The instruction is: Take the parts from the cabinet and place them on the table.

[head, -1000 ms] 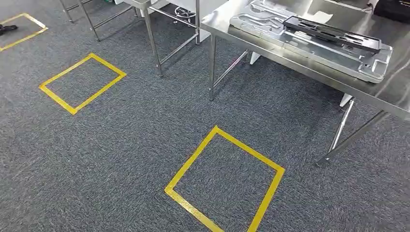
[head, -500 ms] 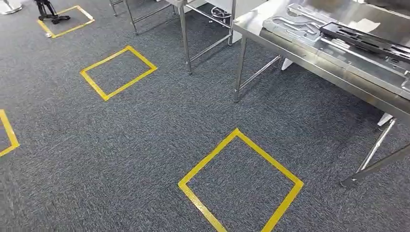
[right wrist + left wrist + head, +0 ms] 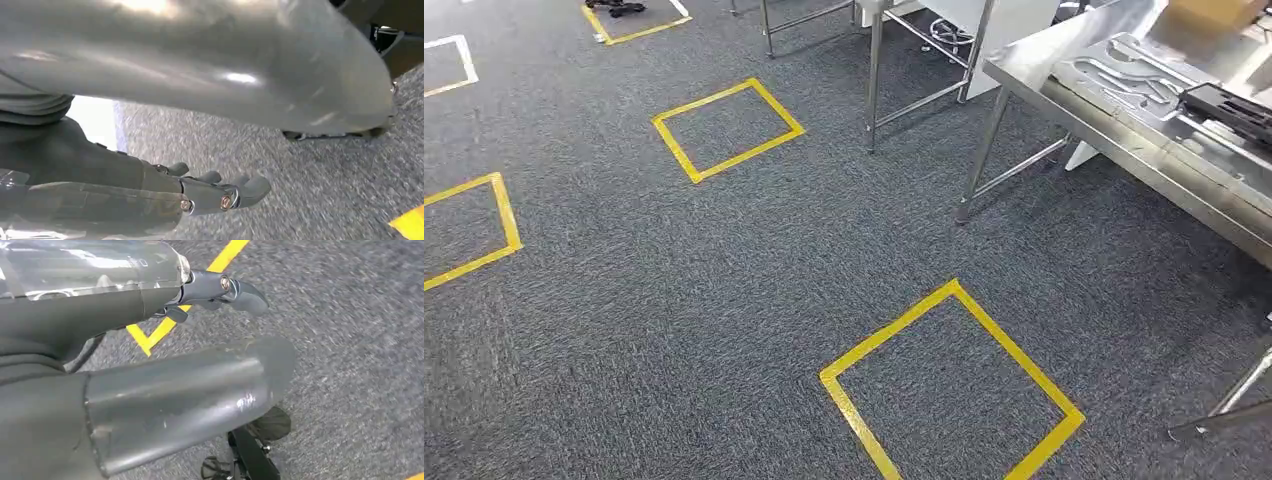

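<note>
I see the grey moulded metal part lying on the stainless steel table at far right — both my left hand and right hand hang empty over grey carpet, fingers loosely apart.

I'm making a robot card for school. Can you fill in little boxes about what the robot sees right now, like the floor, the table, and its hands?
floor: grey carpet with yellow tape squares; nearest square lies just ahead
table: steel table at the right
on the table: silver moulded tray with a black part lying on it
left hand: left hand hangs over the carpet, holds nothing
right hand: right hand hangs over the carpet, fingers slightly curled, holds nothing
cabinet: cannot tell where it is
</note>
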Controlling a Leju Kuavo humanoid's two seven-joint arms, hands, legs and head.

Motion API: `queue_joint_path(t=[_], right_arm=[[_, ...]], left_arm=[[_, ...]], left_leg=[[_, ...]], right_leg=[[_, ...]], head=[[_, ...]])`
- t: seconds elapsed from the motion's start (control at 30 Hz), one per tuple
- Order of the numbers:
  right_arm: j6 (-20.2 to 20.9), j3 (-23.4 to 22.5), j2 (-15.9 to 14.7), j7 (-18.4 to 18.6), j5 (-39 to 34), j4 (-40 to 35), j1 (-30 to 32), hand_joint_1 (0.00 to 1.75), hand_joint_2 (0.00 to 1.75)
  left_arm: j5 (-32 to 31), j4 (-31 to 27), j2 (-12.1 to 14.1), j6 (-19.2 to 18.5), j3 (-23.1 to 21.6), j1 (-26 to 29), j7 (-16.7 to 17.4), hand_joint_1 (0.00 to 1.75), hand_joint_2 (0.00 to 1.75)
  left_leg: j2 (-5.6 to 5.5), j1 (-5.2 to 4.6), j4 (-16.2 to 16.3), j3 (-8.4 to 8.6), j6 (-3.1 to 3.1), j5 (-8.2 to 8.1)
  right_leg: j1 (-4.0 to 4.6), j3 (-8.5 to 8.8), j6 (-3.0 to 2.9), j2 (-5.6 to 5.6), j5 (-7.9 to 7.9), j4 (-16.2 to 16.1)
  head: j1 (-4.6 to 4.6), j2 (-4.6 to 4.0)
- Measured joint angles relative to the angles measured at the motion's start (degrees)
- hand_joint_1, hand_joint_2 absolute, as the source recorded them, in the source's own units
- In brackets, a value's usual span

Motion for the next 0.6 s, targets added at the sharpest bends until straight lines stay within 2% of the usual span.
queue_joint_path(t=[0.03,0.07,0.1,0.13,0.2,0.23,0.27,0.3,0.33,0.37,0.4,0.43,0.47,0.5,0.53,0.57,0.6], right_arm=[[0.0,0.0,-0.11,-0.02,0.0,-0.02,0.04,0.0,0.0],[0.0,0.0,-0.13,-0.02,0.0,0.0,0.19,0.0,0.0],[0.0,0.0,-0.2,-0.02,0.0,0.0,0.24,0.0,0.0],[0.0,0.02,-0.2,-0.02,0.0,0.0,0.12,0.0,0.0],[0.0,0.04,-0.2,-0.02,0.0,-0.02,-0.11,0.0,0.0],[0.0,0.04,-0.2,-0.02,0.0,0.0,-0.27,0.0,0.0],[0.04,0.09,-0.19,-0.11,0.0,0.0,-0.27,0.0,0.0],[0.09,0.11,-0.2,-0.34,0.15,0.0,-0.13,0.0,0.0],[0.24,0.11,-0.22,-0.7,0.33,0.0,0.1,0.0,0.0],[0.42,0.13,-0.26,-0.96,0.53,0.0,0.25,0.0,0.0],[0.53,0.13,-0.33,-1.14,0.88,0.0,0.26,0.0,0.0],[0.63,0.17,-0.39,-1.16,1.07,0.0,0.26,0.0,0.0],[0.72,0.22,-0.39,-1.16,1.27,0.0,0.23,0.0,0.0],[0.77,0.26,-0.39,-1.16,1.36,0.0,0.17,0.0,0.0],[0.79,0.28,-0.39,-1.13,1.4,0.0,0.11,0.0,0.0],[0.79,0.28,-0.39,-1.13,1.44,0.0,0.08,0.0,0.0],[0.79,0.28,-0.42,-1.14,1.55,0.0,0.12,0.0,0.0]], left_arm=[[0.0,0.0,-0.02,0.0,0.0,-0.04,0.0,0.0,0.0],[0.0,0.0,-0.04,0.0,-0.02,-0.07,0.0,0.0,0.0],[0.0,0.0,-0.04,0.0,-0.02,-0.14,0.0,0.0,0.0],[0.0,0.0,-0.04,0.0,-0.02,-0.18,-0.02,0.0,0.0],[0.0,0.0,-0.04,0.0,0.0,0.02,0.0,0.0,0.0],[0.0,0.0,-0.02,0.0,-0.02,0.09,0.0,0.0,0.0],[0.0,0.02,-0.04,0.0,-0.02,0.16,-0.04,0.0,0.0],[0.0,0.02,-0.13,0.0,-0.02,0.1,-0.06,0.0,0.0],[0.0,0.0,-0.13,0.0,-0.02,-0.09,-0.11,0.0,0.0],[0.07,0.0,-0.13,0.0,-0.02,-0.23,-0.15,0.0,0.0],[0.09,0.0,-0.13,0.02,-0.02,-0.24,-0.15,0.0,0.0],[0.17,0.02,-0.13,0.07,-0.02,-0.13,-0.13,0.0,0.0],[0.22,0.0,-0.13,0.15,0.0,0.0,-0.07,0.0,0.0],[0.24,0.0,-0.13,0.22,0.0,0.06,0.0,0.0,0.0],[0.35,0.0,-0.11,0.5,0.0,0.04,0.02,0.0,0.0],[0.61,0.0,-0.11,0.85,0.0,-0.02,0.02,0.0,0.0],[0.79,0.0,-0.11,1.16,0.0,-0.18,-0.04,0.0,0.0]], left_leg=[[-0.8,0.04,0.21,-0.01,-0.15,-0.05],[-1.46,0.07,0.54,-0.15,-0.4,-0.19],[-1.98,-0.35,1.08,-0.57,-0.9,-0.41],[-2.68,-0.15,1.11,-0.89,-1.32,-0.31],[-3.68,0.1,0.76,-1.12,-2.11,0.03],[-4.26,0.08,0.79,-1.34,-2.5,0.06],[-1.91,0.12,1.74,-1.44,-2.54,-0.52],[0.78,-0.08,3.96,-2.54,-2.67,-2.21],[2.11,0.07,8.44,-4.67,-2.92,-4.86],[2.61,0.18,13.34,-6.92,-3.13,-7.2],[2.81,0.22,17.28,-8.72,-3.29,-8.62],[2.94,0.24,19.09,-9.45,-3.36,-8.76],[3.03,0.25,18.07,-8.83,-3.35,-7.63],[3.23,0.25,14.51,-6.91,-3.3,-5.49],[3.79,0.24,9.15,-4.05,-3.16,-2.95],[5.82,0.13,3.71,-1.02,-2.87,-0.86],[8.24,-0.39,1.14,0.03,-2.48,-1.55]], right_leg=[[-0.17,2.41,-0.11,0.67,2.74,-5.17],[-0.44,4.58,-0.28,3.04,4.59,-10.07],[-0.32,4.97,-0.43,5.05,3.6,-11.22],[-0.28,4.8,-0.68,4.15,3.77,-11.07],[0.16,4.86,-1.31,3.13,3.79,-11.01],[-0.29,5.03,-1.86,2.44,4.08,-11.52],[-0.41,5.22,-2.26,1.41,4.32,-11.82],[-0.29,5.23,-2.7,0.94,4.27,-11.91],[-0.1,5.2,-2.93,0.02,4.19,-11.88],[0.09,5.21,-3.03,-0.85,4.12,-11.87],[0.2,5.19,-3.12,-1.65,4.05,-11.85],[0.25,5.21,-3.13,-2.34,4.02,-11.85],[0.26,5.24,-3.11,-3.05,3.92,-11.84],[0.27,5.36,-2.97,-3.73,3.83,-11.83],[0.26,5.62,-2.8,-4.39,3.7,-11.83],[0.31,5.91,-2.57,-4.98,3.53,-11.83],[0.69,6.04,-2.21,-5.51,3.3,-11.78]], head=[[0.02,0.0],[0.09,0.0],[0.15,0.0],[0.04,0.0],[0.09,0.0],[0.04,0.0],[0.11,0.0],[-0.49,0.0],[-0.85,0.0],[-0.79,0.0],[-0.83,0.0],[-0.85,0.0],[-0.81,0.0],[-0.87,0.0],[-0.85,0.0],[-0.85,0.0],[-0.83,0.0]])
